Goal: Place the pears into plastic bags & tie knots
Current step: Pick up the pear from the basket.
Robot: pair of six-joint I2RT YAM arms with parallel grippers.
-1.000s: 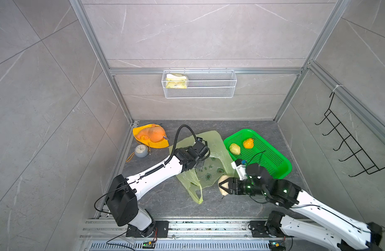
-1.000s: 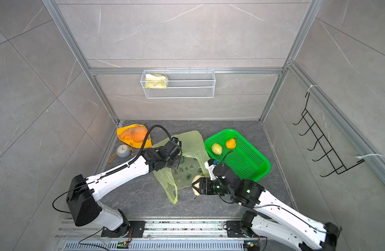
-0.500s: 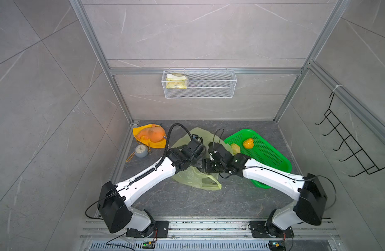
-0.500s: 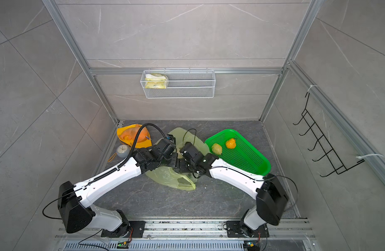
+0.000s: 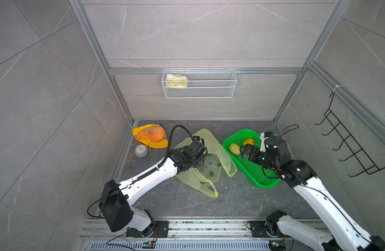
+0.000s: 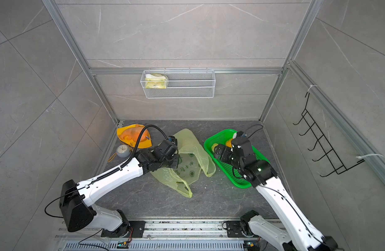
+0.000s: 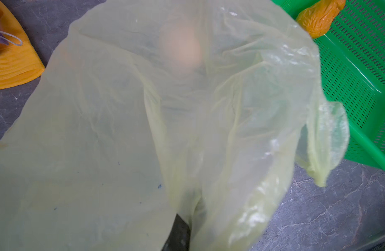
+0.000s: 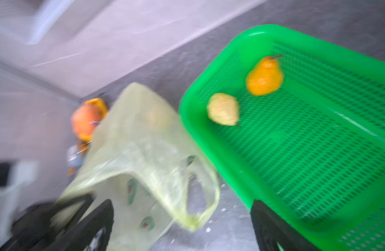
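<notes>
Now left gripper [image 5: 198, 163] pinched shut on plastic bag [image 5: 222, 154] mid-floor, cream pear [image 7: 180, 46] inside; right gripper [image 5: 243, 151] spread wide, empty, over green basket [image 5: 257, 175] at right, beside yellow-green pear [image 5: 234, 148], orange pear [image 5: 249, 141] just farther back

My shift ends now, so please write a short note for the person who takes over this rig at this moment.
Left tool: shut on the plastic bag, holding its mouth up.
Right tool: open, empty, over the green basket.
Done: pale pear lies inside the bag.
To do: yellow-green pear and orange pear are in the basket; bag them, then tie the handle loops, which hang untied.
</notes>
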